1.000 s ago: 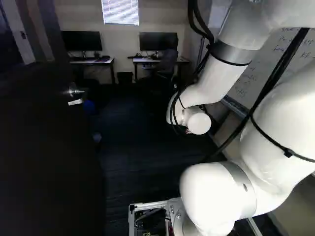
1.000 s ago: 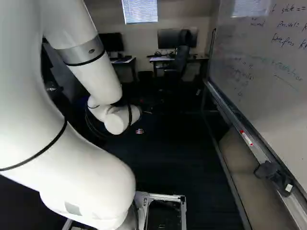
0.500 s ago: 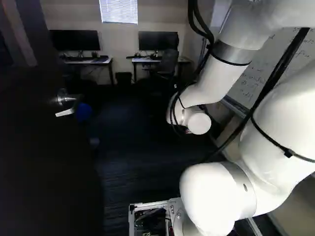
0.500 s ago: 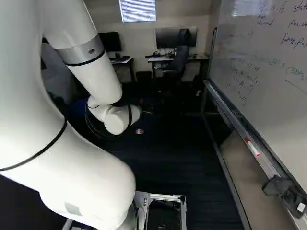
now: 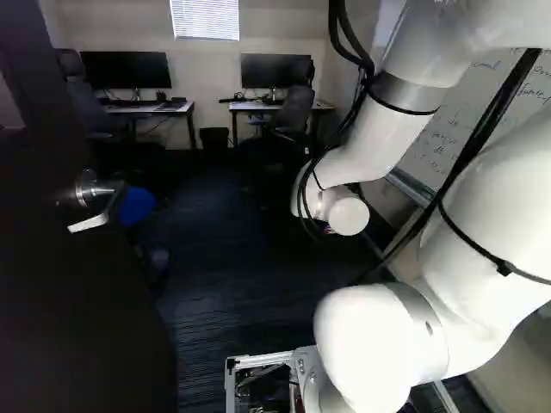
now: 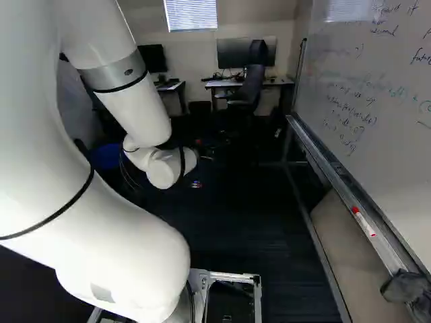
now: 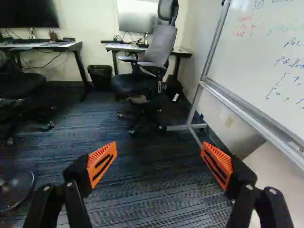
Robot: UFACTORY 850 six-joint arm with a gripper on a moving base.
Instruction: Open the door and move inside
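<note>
Dark open door [image 5: 86,301], whiteboard handwriting [image 7: 245,27]

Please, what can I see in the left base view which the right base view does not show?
Only the left base view: the door handle and a far-left chair.
Only the right base view: a red-capped marker on the whiteboard's ledge.
Both: the window, the whiteboard and the robot's arm.

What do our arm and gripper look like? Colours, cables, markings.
Arm: glossy white, rounded joint housings, metallic grey band around one link, black cables outside, thin black straps. Gripper: black, two fingers, each with a wedge-shaped orange pad, ridged, with dark slots.
</note>
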